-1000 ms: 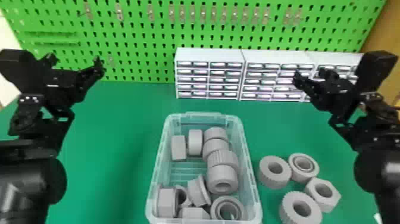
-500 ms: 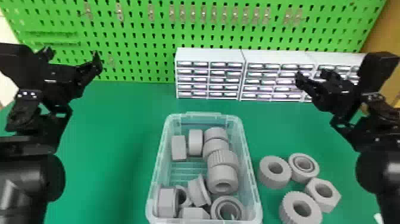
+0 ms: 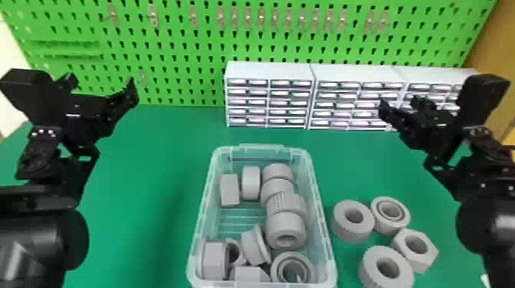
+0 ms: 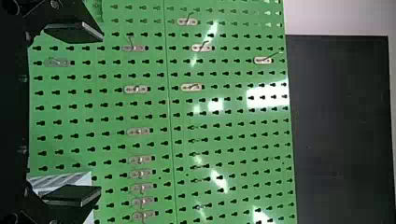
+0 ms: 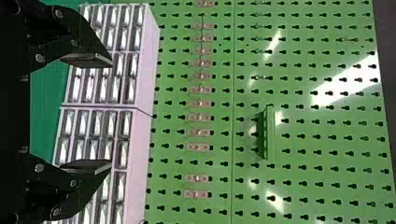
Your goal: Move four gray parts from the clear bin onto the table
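- While the clear bin (image 3: 325,245) sits on the green table (image 3: 145,229), the left gripper (image 3: 101,84) hangs raised to the bin's left, out past its far end; its fingers (image 4: 77,32) are spread wide, with nothing between them.
- On the other side, well to the bin's right and also out past its far end, the right gripper (image 3: 399,101) is raised too; its fingers (image 5: 91,60) stand well apart and hold nothing.
- Inside the bin are many gray parts: a block (image 3: 230,190) and a smooth piece (image 3: 251,184) toward the far left, and a row of round pieces along the right wall, among them a ribbed wheel (image 3: 287,203).
- At the bin's near end lie more gray parts, close together: a flanged piece (image 3: 253,245), a boxy piece (image 3: 214,259) by the left wall and a double ring (image 3: 293,268) by the right.
- Just to the bin's right, four gray parts lie grouped on the table: a thick ring (image 3: 345,226), a grooved ring (image 3: 379,224), a six-sided nut (image 3: 427,252) and a toothed wheel (image 3: 369,268).
- Beyond the bin, white drawer cabinets (image 3: 270,71) stand before a green pegboard (image 3: 172,49).
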`<state>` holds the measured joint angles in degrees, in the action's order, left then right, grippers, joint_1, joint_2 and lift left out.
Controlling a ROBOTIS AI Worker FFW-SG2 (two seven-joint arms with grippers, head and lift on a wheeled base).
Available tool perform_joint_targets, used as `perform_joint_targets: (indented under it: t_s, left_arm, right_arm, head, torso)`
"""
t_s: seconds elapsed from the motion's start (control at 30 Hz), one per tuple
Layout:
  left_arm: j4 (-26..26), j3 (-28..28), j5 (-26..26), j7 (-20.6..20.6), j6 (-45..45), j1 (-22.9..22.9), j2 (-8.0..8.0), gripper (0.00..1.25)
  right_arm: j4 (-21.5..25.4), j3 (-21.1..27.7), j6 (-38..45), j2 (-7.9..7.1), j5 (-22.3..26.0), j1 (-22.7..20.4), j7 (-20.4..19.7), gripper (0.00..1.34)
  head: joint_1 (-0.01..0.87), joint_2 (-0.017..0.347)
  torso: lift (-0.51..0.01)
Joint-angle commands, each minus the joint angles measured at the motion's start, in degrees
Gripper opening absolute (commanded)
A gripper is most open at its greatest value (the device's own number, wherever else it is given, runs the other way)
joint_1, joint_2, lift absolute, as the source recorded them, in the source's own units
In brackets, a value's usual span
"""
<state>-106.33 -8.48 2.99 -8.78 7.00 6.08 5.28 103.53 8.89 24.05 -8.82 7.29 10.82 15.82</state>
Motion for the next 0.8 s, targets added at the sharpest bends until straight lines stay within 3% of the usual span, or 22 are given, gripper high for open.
perform_joint_targets:
  t_s: [0.0, 0.77]
  left_arm:
    - [0.3, 0.4, 0.1, 0.1, 0.1, 0.1, 0.00, 1.11]
    - [0.8, 0.6, 0.2, 0.1, 0.8, -0.2, 0.00, 1.11]
  right_arm:
    - [0.0, 0.0, 0.0, -0.06, 0.0, 0.0, 0.0, 0.84]
    - [0.0, -1.2, 0.6, -0.76, 0.3, 0.2, 0.0, 0.84]
  head:
    - [0.678, 0.034]
    - [0.678, 0.034]
  torso:
    - [-0.050]
    - [-0.050]
